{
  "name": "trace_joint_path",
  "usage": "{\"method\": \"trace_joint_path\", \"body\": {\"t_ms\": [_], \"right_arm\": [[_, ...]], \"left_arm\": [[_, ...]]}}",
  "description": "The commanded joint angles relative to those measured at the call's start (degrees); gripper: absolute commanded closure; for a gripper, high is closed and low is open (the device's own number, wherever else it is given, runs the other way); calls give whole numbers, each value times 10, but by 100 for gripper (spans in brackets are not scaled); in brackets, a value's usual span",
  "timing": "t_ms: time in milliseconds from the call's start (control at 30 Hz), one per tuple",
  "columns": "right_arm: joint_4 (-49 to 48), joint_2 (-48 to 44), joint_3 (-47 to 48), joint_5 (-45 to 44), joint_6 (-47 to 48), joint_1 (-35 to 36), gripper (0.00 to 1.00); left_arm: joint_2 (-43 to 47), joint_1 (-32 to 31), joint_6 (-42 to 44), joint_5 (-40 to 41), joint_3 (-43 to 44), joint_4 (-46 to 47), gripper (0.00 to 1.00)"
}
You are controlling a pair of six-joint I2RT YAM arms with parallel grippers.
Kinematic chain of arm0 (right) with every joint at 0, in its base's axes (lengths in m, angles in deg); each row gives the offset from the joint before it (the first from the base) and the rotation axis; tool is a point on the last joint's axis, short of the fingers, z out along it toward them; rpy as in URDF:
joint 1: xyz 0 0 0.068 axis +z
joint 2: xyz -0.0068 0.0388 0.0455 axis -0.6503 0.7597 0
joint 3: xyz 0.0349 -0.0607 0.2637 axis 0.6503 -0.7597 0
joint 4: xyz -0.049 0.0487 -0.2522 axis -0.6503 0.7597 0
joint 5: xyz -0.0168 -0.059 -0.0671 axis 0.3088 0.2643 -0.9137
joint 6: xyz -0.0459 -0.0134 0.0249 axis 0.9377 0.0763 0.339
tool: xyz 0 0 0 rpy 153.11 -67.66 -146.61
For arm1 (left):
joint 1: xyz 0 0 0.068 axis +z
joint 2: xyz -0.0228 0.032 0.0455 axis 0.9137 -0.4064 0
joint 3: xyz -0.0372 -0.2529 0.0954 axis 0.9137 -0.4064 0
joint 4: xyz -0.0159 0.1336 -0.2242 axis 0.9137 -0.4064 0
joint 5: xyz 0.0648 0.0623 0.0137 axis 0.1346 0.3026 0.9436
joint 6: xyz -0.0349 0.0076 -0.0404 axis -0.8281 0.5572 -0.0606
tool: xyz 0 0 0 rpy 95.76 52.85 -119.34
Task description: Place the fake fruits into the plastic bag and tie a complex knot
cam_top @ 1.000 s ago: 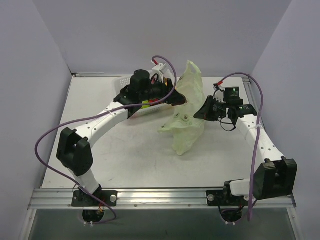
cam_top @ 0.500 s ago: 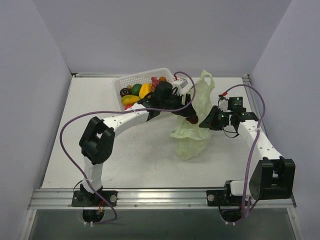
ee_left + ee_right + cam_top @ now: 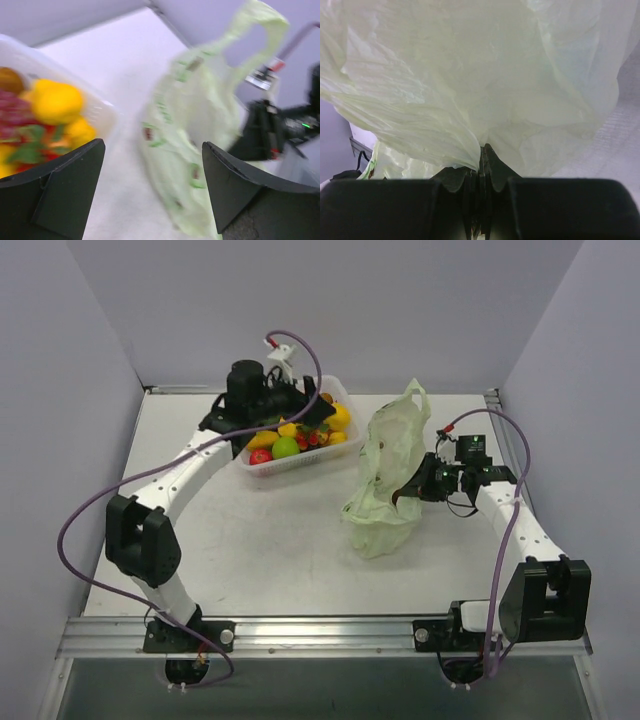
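At the far side of the table (image 3: pixel 250 540), seen from above, the left fingers (image 3: pixel 305 420) hang over the white basket (image 3: pixel 300 464), which holds the fake fruits (image 3: pixel 286 447). The pale-green plastic bag (image 3: pixel 385 455) stands slumped to the right of the basket, apart from it, with the right fingers (image 3: pixel 408 487) at its right flank.

In the left wrist view, the left fingers (image 3: pixel 65 190) are spread wide with nothing between them. Fake fruits (image 3: pixel 55 102) lie in the basket (image 3: pixel 102 117) at left, and the plastic bag (image 3: pixel 195 125) is ahead.

In the right wrist view, the right fingers (image 3: pixel 484 165) are clenched on a fold of the plastic bag (image 3: pixel 470 75).
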Motion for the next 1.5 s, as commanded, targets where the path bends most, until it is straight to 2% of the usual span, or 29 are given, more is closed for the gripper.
{"method": "trace_joint_path", "body": {"t_ms": [0, 133, 233, 367, 500, 700, 1067, 1167, 1467], "right_arm": [[-2, -24, 10, -8, 14, -4, 100], [1, -28, 10, -14, 20, -4, 100], [6, -31, 13, -23, 27, -4, 100], [12, -31, 12, -30, 38, -4, 100], [15, -30, 13, -30, 42, -4, 100], [19, -23, 17, -27, 44, -4, 100], [23, -7, 30, -28, 45, -4, 100], [25, -7, 30, -29, 46, -4, 100], [31, -1, 38, -26, 49, -4, 100]], "left_arm": [[-2, 45, 70, 78, -15, -29, 11], [-50, 60, 115, 156, 19, -66, 14], [-94, 63, 146, 165, 49, -81, 13], [-134, 62, 151, 104, 59, -21, 9], [-174, 58, 163, 61, 79, 81, 5], [-246, 57, 179, -17, 124, 183, 4], [-353, 49, 256, -81, 223, 172, 3], [-369, 49, 303, -81, 238, 140, 3], [-421, 50, 364, -68, 328, 16, 5]]}}
